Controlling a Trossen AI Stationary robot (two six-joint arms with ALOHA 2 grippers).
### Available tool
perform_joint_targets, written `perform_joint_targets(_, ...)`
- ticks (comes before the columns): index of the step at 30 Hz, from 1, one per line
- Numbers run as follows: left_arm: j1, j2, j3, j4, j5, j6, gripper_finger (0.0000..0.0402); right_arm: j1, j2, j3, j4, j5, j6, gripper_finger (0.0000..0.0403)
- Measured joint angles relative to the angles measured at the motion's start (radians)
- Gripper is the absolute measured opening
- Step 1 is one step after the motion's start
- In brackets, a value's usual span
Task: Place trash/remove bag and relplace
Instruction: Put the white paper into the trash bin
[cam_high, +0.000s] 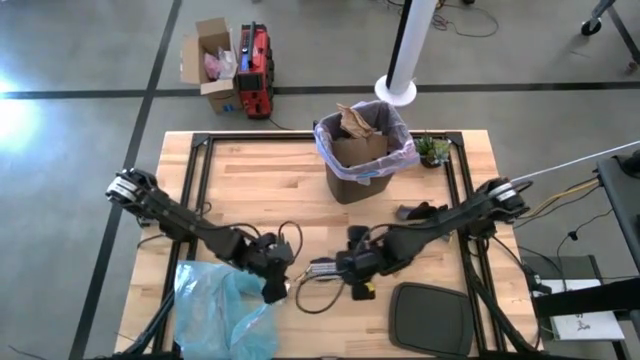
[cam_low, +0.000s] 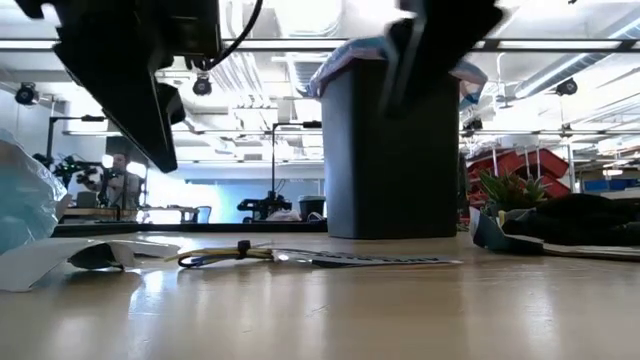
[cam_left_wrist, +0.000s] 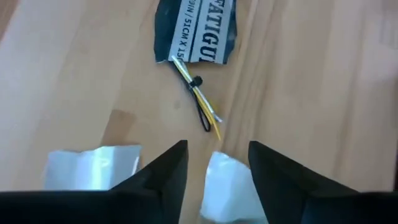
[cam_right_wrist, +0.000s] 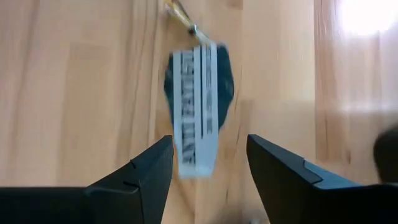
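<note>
End effectors, left (cam_left_wrist: 217, 168) and right (cam_right_wrist: 208, 165), hover open over what looks like a printed wrapper (cam_right_wrist: 198, 102).

smooth glossy wooden table (cam_high: 270, 190), thin translucent plastic bag (cam_high: 330, 150), matt black bin (cam_high: 350, 185)

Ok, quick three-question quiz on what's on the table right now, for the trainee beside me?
1. True or false: the black bin already holds cardboard.
2. What lies on the table under the right arm's open jaws? A: printed label. B: plant. C: lid.
3. Where is the light-blue bag?

Key: 1 true. 2 A. 3 On the table, on the left arm's side, outside the bin.
</note>
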Motion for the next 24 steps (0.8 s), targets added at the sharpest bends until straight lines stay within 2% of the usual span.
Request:
perform_joint_targets(3,-0.004,0.046,0.0,0.051,-0.039,-0.008,0.0167,0.027,-0.114,-0.15,0.036,0.049,0.184,0.0183)
perform_joint_targets(7,0.037,0.134,0.016,0.179,-0.101,0.022,0.0183,0.06,-0.254,-0.374,0.172,0.146,0.478,0.0192)
perform_joint_targets(10,0.096,0.218,0.061,0.263,-0.09,0.066,0.0189,0.07,-0.345,-0.508,0.236,0.176,0.619,0.021)
perform_joint_targets(13,0.152,0.311,0.147,0.28,-0.071,0.144,0.0188,0.069,-0.411,-0.622,0.221,0.174,0.72,0.0231)
perform_joint_targets(17,0.195,0.434,0.281,0.287,-0.078,0.277,0.0181,0.064,-0.452,-0.736,0.224,0.173,0.751,0.0248)
perform_joint_targets(21,0.212,0.546,0.418,0.287,-0.079,0.367,0.0176,0.064,-0.427,-0.789,0.238,0.156,0.682,0.0247)
perform_joint_targets(24,0.214,0.613,0.505,0.293,-0.125,0.444,0.0178,0.064,-0.378,-0.81,0.328,0.115,0.604,0.024)
